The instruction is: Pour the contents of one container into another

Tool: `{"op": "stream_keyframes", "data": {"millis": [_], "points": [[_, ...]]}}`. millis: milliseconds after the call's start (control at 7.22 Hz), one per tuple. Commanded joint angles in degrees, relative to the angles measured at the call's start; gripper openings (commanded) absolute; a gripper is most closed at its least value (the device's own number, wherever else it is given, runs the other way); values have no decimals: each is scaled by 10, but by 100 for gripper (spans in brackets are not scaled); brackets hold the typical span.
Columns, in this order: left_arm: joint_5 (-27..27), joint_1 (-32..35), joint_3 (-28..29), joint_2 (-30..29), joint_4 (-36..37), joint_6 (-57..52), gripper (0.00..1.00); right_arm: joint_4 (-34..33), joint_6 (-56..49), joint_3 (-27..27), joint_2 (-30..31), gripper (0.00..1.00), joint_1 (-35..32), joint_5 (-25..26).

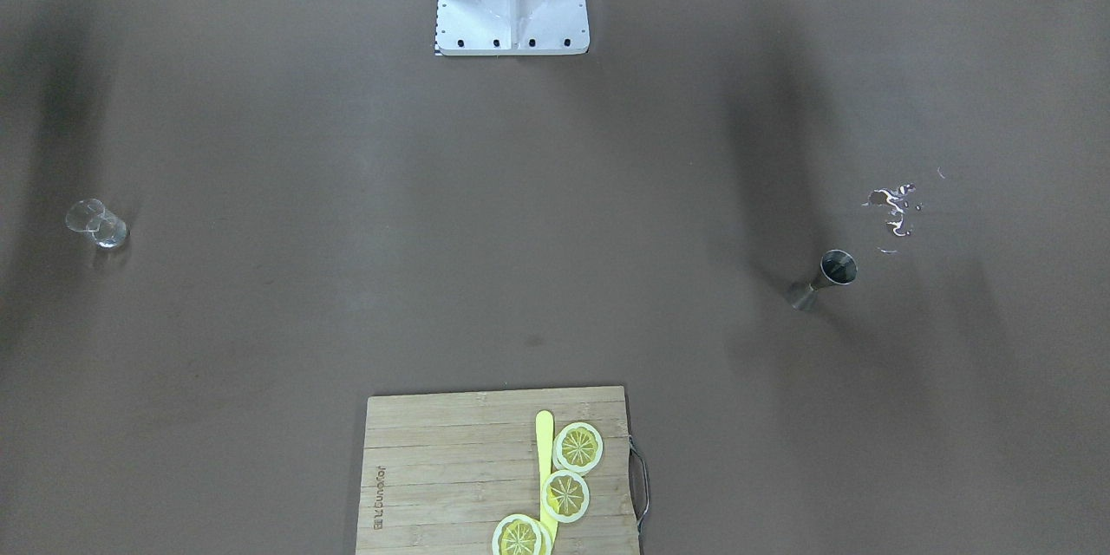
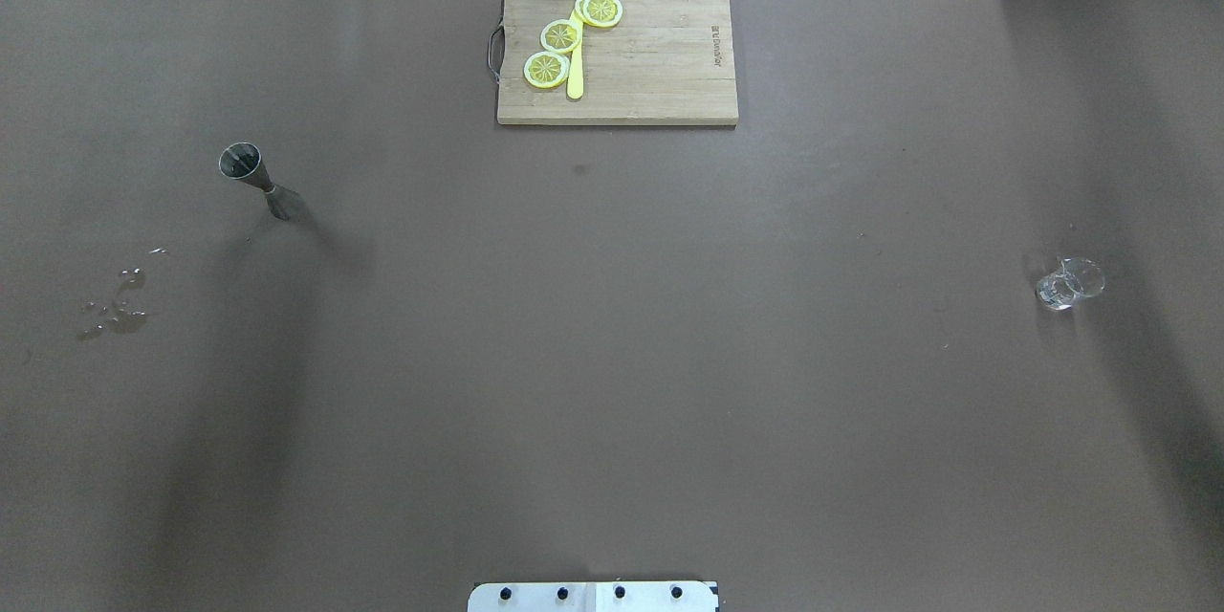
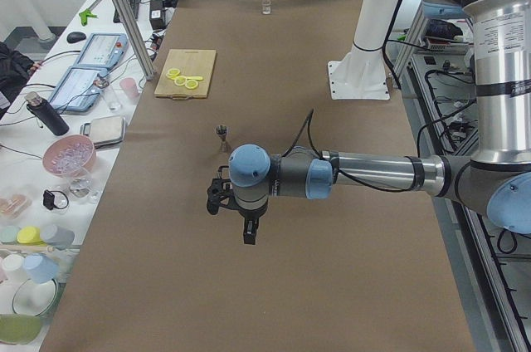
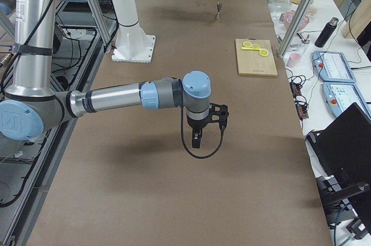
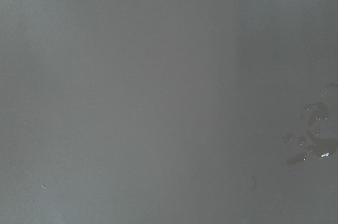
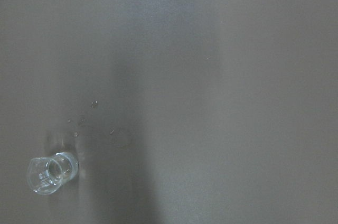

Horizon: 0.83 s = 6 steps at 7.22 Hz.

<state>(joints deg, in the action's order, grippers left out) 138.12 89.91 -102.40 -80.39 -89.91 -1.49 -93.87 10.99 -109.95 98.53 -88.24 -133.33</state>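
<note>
The left gripper [image 3: 249, 232] and right gripper [image 4: 196, 140] show only from the side; their jaws' spread is unreadable.

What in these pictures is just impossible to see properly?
- Small clear glass beaker: contents; see-through, blurred even in the right wrist view.
- Steel hourglass-shaped measuring cup: its inside, tiny and dark from overhead.
- Left tool and right tool: open or shut, shown only in side views.
</note>
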Motion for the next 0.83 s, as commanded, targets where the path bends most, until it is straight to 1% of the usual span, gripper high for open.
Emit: {"op": "stream_keyframes", "data": {"millis": [0,416,693], "points": [[-2,-1,0,0,1,-3,98,0,0,0,0,100,0,0],[0,0,7,1,0,2,98,0,0,0,-1,100,0,0],[1,0,-2,0,0,3,98,1,0,-1,-1,100,0,0]]}}
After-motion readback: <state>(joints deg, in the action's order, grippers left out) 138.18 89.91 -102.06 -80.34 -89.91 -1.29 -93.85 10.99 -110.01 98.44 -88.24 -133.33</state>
